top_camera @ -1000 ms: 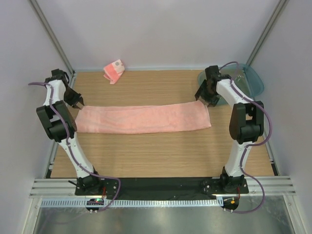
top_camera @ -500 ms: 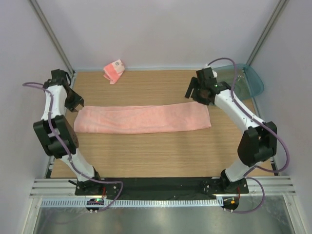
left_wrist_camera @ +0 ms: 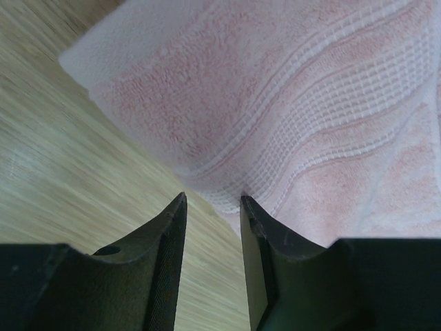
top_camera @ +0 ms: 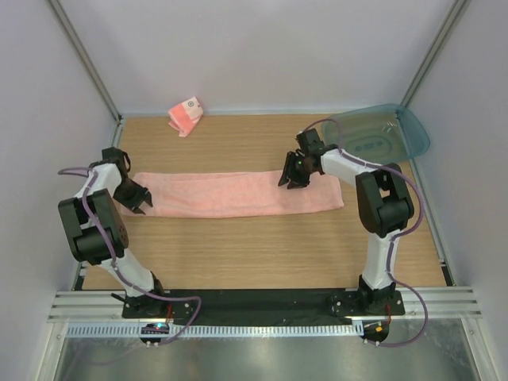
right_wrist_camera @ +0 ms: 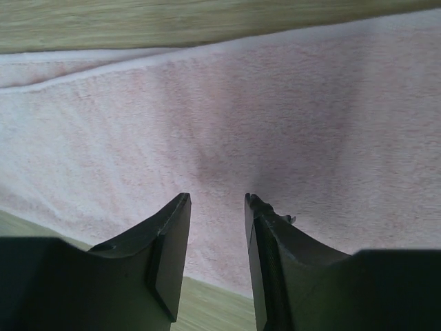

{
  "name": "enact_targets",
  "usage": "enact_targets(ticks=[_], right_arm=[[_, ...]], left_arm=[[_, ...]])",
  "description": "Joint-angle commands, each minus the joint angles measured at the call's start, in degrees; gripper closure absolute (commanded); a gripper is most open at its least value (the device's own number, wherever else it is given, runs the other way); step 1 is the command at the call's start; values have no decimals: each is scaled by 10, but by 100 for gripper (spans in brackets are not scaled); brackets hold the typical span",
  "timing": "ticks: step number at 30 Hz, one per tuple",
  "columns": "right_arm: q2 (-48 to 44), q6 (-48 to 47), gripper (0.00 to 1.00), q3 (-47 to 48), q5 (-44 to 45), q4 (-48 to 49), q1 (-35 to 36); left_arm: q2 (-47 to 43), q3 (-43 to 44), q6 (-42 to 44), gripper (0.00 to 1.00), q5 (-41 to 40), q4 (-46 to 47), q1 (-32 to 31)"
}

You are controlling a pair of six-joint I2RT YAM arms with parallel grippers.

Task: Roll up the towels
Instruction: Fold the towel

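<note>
Big towel (top_camera: 238,194) lies flat, full length across mid worktop (top_camera: 262,246), no roll started. Small striped towel (top_camera: 186,116) sits bunched at far edge, untouched. L tool (top_camera: 136,198) part-spread at big towel's left end, R tool (top_camera: 289,179) part-spread over its right part. Neither pinching anything afaict.

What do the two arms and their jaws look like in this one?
Both the left arm and right arm have white links, bulky black joints and black bases, each trailed by a looping purple cable. The left gripper and right gripper end in plain black, tapered jaws; no markings visible.
</note>
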Motion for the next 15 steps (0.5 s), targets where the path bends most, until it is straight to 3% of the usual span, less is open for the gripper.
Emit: enact_targets(ticks=[1,7,15], right_arm=[[-8,0,56,-17,2,29,-39],[-18,18,60,-91,61,14,-98],[-43,36,56,-136,116,-7,-99]], left_arm=[[26,31,-11,62,-34,16,-3],[51,54,-6,62,-85,-15,-3],[64,48,2,62,-113,-34,-4]])
